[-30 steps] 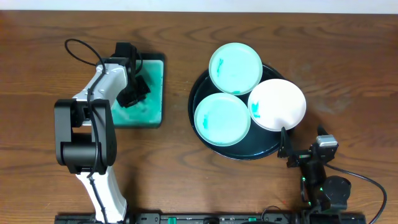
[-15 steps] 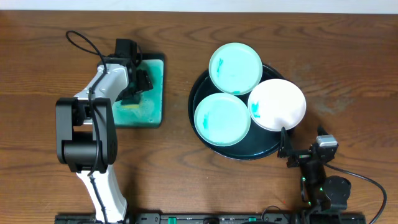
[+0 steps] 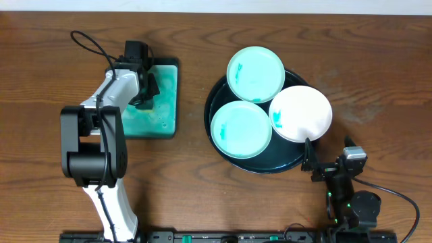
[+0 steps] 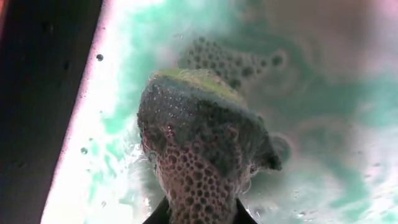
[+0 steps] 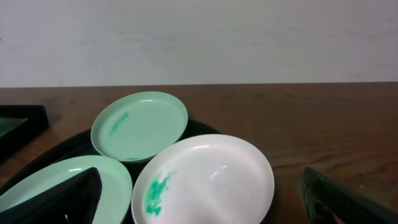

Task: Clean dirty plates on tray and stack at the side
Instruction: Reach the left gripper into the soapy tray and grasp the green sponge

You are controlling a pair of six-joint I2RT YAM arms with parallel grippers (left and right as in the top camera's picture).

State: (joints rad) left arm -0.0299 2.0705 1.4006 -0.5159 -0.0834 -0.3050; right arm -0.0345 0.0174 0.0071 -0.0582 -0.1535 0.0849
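Three plates lie on the round black tray [image 3: 214, 145]: a teal-tinted one [image 3: 255, 73] at the far rim, a teal-tinted one [image 3: 241, 129] at the near left, and a white one [image 3: 301, 113] with a teal smear at the right. My left gripper [image 3: 145, 89] is over the rectangular tray, shut on a foamy sponge [image 4: 199, 124] that is dipped in the teal liquid; its jaws [image 4: 199, 213] clamp the sponge's near end. My right gripper [image 3: 316, 166] rests open and empty by the near right of the round tray. In the right wrist view it [image 5: 202, 186] faces the white plate [image 5: 205, 177].
The rectangular black tray [image 3: 172, 101] with foamy teal liquid sits left of the round tray. Bare wood table [image 3: 378, 81] lies to the right and along the front. A cable [image 3: 84, 47] loops from the left arm.
My left gripper has moved the sponge a little toward the far end of the rectangular tray. The right arm and the plates have not moved.
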